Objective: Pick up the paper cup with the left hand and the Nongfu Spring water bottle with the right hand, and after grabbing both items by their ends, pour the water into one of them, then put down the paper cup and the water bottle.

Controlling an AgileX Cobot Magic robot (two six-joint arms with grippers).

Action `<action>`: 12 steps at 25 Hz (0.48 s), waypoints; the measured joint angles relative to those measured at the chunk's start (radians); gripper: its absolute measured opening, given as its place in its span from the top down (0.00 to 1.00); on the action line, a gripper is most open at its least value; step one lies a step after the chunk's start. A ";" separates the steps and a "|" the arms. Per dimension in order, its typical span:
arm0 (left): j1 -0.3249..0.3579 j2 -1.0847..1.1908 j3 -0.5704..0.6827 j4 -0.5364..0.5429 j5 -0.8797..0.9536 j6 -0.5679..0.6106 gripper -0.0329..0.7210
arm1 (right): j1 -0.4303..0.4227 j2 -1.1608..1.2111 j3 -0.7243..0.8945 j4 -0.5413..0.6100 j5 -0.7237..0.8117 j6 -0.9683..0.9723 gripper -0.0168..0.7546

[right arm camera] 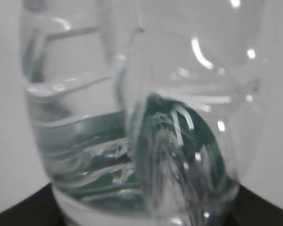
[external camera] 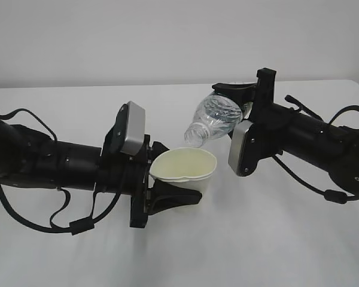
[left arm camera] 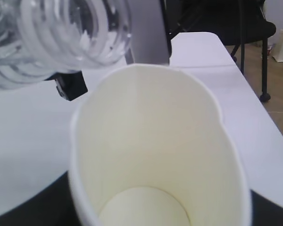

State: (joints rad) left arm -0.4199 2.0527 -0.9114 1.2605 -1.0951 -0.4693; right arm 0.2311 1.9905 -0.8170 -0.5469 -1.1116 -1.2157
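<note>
Both arms, the left hand (external camera: 54, 164) and right hand (external camera: 311, 140), are black, each with a grey-white block and looping black cables, maybe clipped.

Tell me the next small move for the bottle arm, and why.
Probably tip the water bottle slightly further. Its neck already slants down just above the paper cup, yet the cup's bottom looks dry in the left wrist view and no water flows from the bottle.
</note>
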 joint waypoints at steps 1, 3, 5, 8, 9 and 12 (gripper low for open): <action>0.000 0.000 0.000 0.000 0.005 0.000 0.40 | 0.000 0.000 0.000 0.001 0.000 -0.002 0.45; 0.000 0.000 0.000 0.000 0.011 0.000 0.40 | 0.000 0.000 0.000 0.002 0.000 -0.004 0.45; 0.000 0.000 0.000 0.000 0.011 0.000 0.40 | 0.000 0.000 0.000 0.008 0.000 -0.006 0.45; 0.000 0.000 0.000 0.000 0.011 0.000 0.40 | 0.000 0.000 0.000 0.013 0.000 -0.014 0.45; 0.000 0.000 0.000 0.000 0.011 0.000 0.40 | 0.000 0.000 0.000 0.018 0.000 -0.019 0.45; 0.000 0.000 0.000 0.000 0.016 0.000 0.40 | 0.000 0.000 0.000 0.025 0.000 -0.032 0.45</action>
State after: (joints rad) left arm -0.4199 2.0527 -0.9114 1.2605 -1.0792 -0.4693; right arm 0.2311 1.9905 -0.8170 -0.5223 -1.1116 -1.2475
